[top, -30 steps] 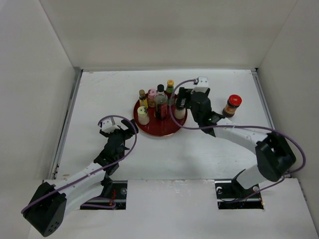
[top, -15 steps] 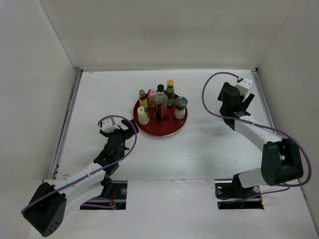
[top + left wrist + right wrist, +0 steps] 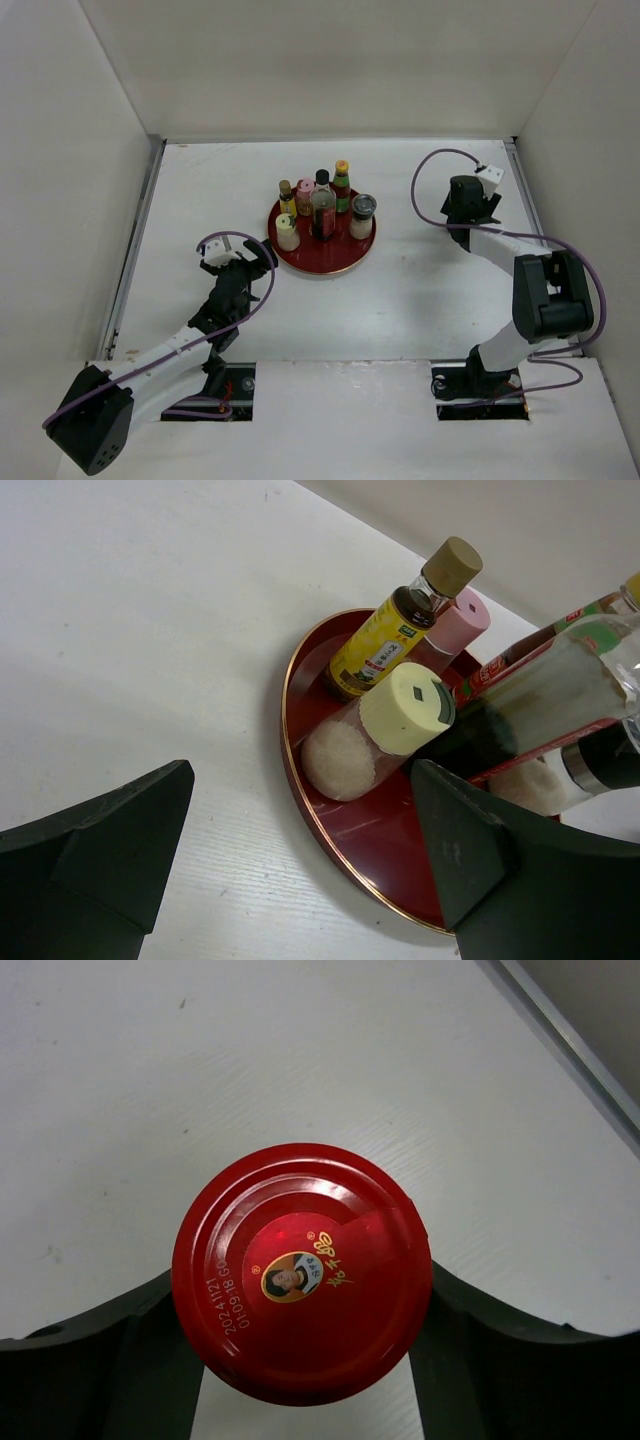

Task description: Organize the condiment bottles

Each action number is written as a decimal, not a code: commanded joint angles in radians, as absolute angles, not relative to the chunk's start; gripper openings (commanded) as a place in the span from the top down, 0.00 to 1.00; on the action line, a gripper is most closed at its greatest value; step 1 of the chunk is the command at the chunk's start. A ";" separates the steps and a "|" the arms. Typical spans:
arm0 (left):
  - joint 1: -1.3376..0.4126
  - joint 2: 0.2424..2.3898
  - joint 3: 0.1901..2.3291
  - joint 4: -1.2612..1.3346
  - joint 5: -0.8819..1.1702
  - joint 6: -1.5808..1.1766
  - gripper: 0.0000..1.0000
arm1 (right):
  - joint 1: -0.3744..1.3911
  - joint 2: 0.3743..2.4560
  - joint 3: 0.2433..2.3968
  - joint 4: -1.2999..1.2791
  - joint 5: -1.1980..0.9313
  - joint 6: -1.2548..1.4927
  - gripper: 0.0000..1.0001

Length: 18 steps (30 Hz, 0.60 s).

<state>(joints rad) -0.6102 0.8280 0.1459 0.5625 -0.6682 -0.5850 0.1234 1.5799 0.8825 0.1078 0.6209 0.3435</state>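
Observation:
Six condiment bottles stand on the red round tray (image 3: pixel 325 260): amber yellow-labelled (image 3: pixel 286 197), pink-capped (image 3: pixel 304 190), tall dark black-capped (image 3: pixel 322 203), green-red yellow-capped (image 3: pixel 342 178), grey-lidded jar (image 3: pixel 363 213) and pale yellow-green-capped (image 3: pixel 287 231). My left gripper (image 3: pixel 258 258) is open and empty just left of the tray; its wrist view shows the pale bottle (image 3: pixel 405 708) and the amber bottle (image 3: pixel 385 645). My right gripper (image 3: pixel 468 206) hangs over the red-lidded jar (image 3: pixel 300 1270), which stands on the table right of the tray. Its fingers grip the jar, closed on it; the top view hides the jar.
White walls close the table on the left, back and right. A metal edge strip (image 3: pixel 570 1045) runs near the red-lidded jar. The purple cable (image 3: pixel 425 185) loops between the right arm and the tray.
My right arm has swung from the tray's right side to the far right and now sits over the red-lidded jar. The left arm has not moved.

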 commanded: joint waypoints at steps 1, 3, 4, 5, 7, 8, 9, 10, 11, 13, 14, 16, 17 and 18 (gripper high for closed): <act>-0.610 0.831 0.150 0.618 -0.657 -0.597 0.09 | 0.127 1.545 0.875 0.265 0.603 0.342 0.36; -0.610 0.828 0.149 0.618 -0.657 -0.597 0.09 | 0.146 1.508 0.826 0.351 0.627 0.316 0.43; -0.610 0.825 0.149 0.618 -0.657 -0.597 0.09 | 0.168 1.490 0.801 0.382 0.644 0.308 0.45; -0.610 0.824 0.147 0.618 -0.657 -0.597 0.09 | 0.192 1.471 0.781 0.394 0.661 0.302 0.46; -0.610 0.822 0.149 0.618 -0.657 -0.597 0.09 | 0.247 1.427 0.738 0.388 0.699 0.308 0.47; -0.611 0.821 0.149 0.617 -0.657 -0.597 0.09 | 0.277 1.407 0.717 0.385 0.712 0.311 0.47; -0.613 0.818 0.149 0.615 -0.657 -0.597 0.09 | 0.306 1.387 0.698 0.379 0.724 0.313 0.47; -0.613 0.815 0.147 0.615 -0.657 -0.597 0.09 | 0.338 1.364 0.678 0.368 0.736 0.314 0.47; -0.613 0.813 0.147 0.615 -0.657 -0.597 0.09 | 0.372 1.341 0.661 0.354 0.750 0.321 0.47; -0.614 0.810 0.146 0.614 -0.657 -0.597 0.09 | 0.448 1.292 0.631 0.319 0.781 0.325 0.47; -0.614 0.810 0.146 0.614 -0.657 -0.597 0.09 | 0.485 1.267 0.618 0.301 0.797 0.328 0.47; -0.616 0.811 0.147 0.614 -0.657 -0.597 0.09 | 0.566 1.214 0.603 0.266 0.814 0.322 0.47; -0.617 0.811 0.147 0.614 -0.657 -0.597 0.09 | 0.597 1.192 0.600 0.250 0.821 0.321 0.46; -0.617 0.810 0.147 0.612 -0.657 -0.597 0.09 | 0.631 1.169 0.600 0.233 0.822 0.328 0.46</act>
<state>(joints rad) -0.6113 0.8253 0.1459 0.5648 -0.6670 -0.5850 0.5625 1.2705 0.5766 0.1722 0.7254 0.3180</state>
